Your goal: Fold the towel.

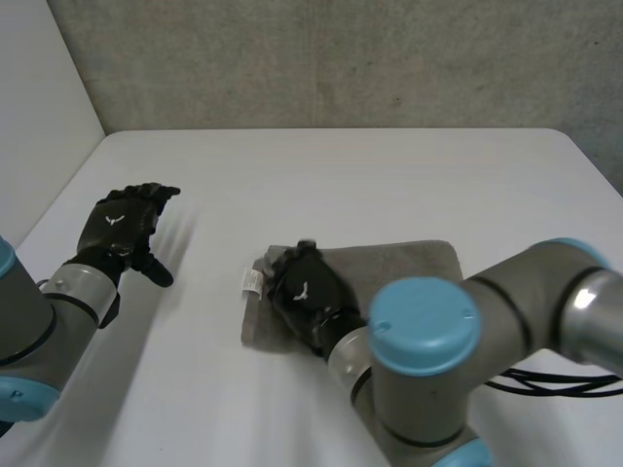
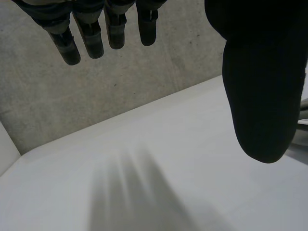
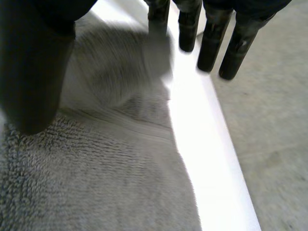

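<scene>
Both flat-fingered, gripping nothing: right hand (image 1: pixel 304 289) over towel (image 1: pixel 409 261) 9 o'clock end, we guess pressing fold flat; left hand (image 1: pixel 122 226) parked table (image 1: pixel 341 175) 9 o'clock, outta way.

Grey arms (image 1: pixel 531 292), lt-blue caps (image 1: pixel 423 326), black hands (image 1: pixel 122 226).

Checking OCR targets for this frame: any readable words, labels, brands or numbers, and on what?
Nothing legible.
White tag at the edge of the grey towel: print too small to read.
White emblem on the back of the left hand, another on the right hand: a mark, no letters.
</scene>
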